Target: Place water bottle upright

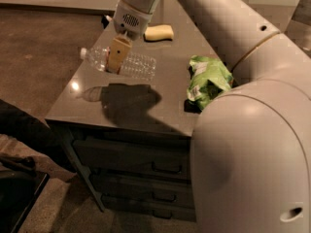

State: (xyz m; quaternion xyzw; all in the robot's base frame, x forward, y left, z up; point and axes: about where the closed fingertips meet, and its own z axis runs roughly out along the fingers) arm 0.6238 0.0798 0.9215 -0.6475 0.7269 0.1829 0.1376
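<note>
**Bottle's airborne but sideways**

Upper left of frame: the gripper [115, 63] is clamped around the water bottle [140, 65], held horizontal above the table [160, 108], cap pointing left. I'd roll the wrist cap-up, then lower it slowly, clear of the green bag [206, 79] at right.

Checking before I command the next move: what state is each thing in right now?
gripper: shut on the water bottle, above the table, left side.
water bottle: horizontal, held clear of the tabletop.
green snack bag: lying crumpled on the table.
drawers: closed.
</note>
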